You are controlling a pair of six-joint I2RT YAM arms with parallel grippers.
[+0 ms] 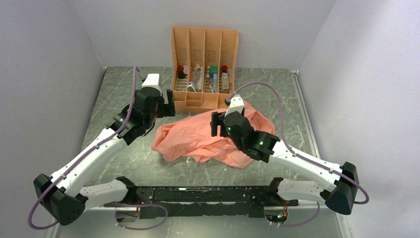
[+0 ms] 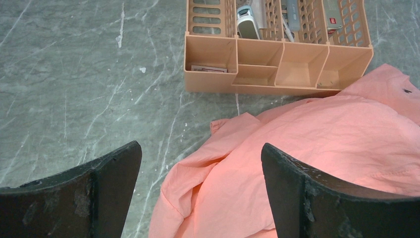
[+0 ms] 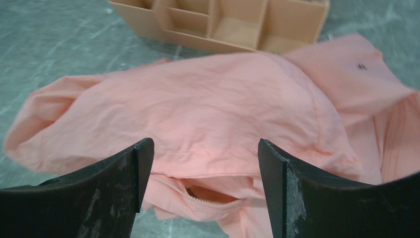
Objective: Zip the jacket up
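Overhead view, 12 o'clock = far wall.

Left gripper [image 1: 168, 107]: hangs over bare table at the 10 o'clock side of the garment. Its black fingers [image 2: 99, 188] are spread wide with nothing between them. The wrist view shows only the stone surface and the garment's left edge under the gap.

Grey-green marbled table top [image 1: 119, 89]: carries everything.

Orange perforated four-slot organizer rack [image 1: 204, 37]: stands at 12 o'clock against the back wall, low front trays facing the arms. There are small items in the slots, too small to name.

Salmon-pink thin-fabric jacket [image 1: 198, 141]: lies crumpled in a loose heap at the table's centre, directly at 6 o'clock of the rack. Its far right edge reaches the rack's front corner; contact cannot be confirmed. A short run of pale zip teeth [image 3: 200, 200] shows at a fold on the near side, and the opening there gapes. There is a small dark mark [image 3: 363, 65] on the fabric toward 2 o'clock.

Right gripper [image 1: 216, 124]: sits above the middle of the heap. Its jaws are released and well apart, with no fabric pinched.
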